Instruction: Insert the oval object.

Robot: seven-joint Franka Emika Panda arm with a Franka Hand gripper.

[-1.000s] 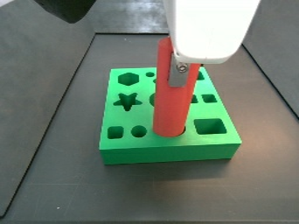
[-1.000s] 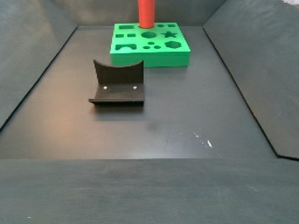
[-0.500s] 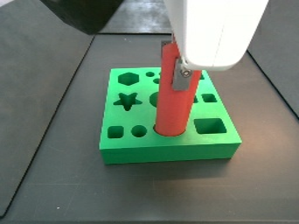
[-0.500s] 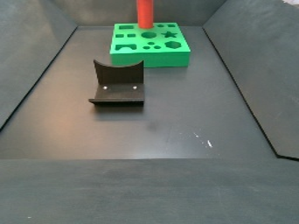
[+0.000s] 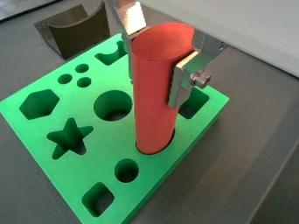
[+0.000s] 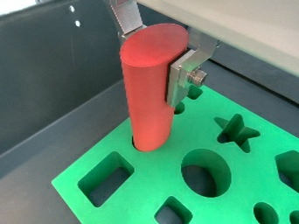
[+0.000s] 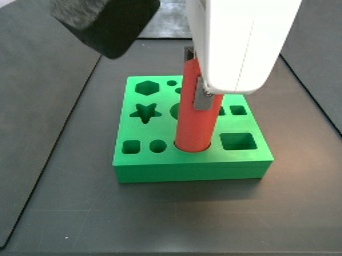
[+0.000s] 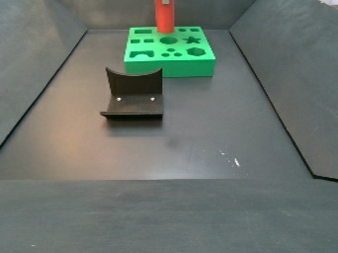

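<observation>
The oval object, a tall red-orange peg [image 5: 156, 87], stands upright with its lower end in a hole of the green block [image 5: 70, 109]. It shows in both wrist views [image 6: 149, 87] and both side views [image 7: 195, 112] [image 8: 164, 17]. My gripper [image 5: 160, 45] is shut on the peg's upper part, silver fingers [image 6: 186, 77] pressed on its two sides. The green block [image 7: 187, 165] has several shaped holes: star, hexagon, round, square. In a side view the gripper's white body [image 7: 241, 40] hides the peg's top.
A dark grey curved block [image 8: 132, 95] lies on the black floor apart from the green block [image 8: 169, 49]; it also shows in a wrist view [image 5: 73, 24]. Black walls bound the floor. A dark blurred shape [image 7: 104, 22] hangs in a side view.
The peg has sunk a little deeper into the green block's hole, and my gripper has come down with it.
</observation>
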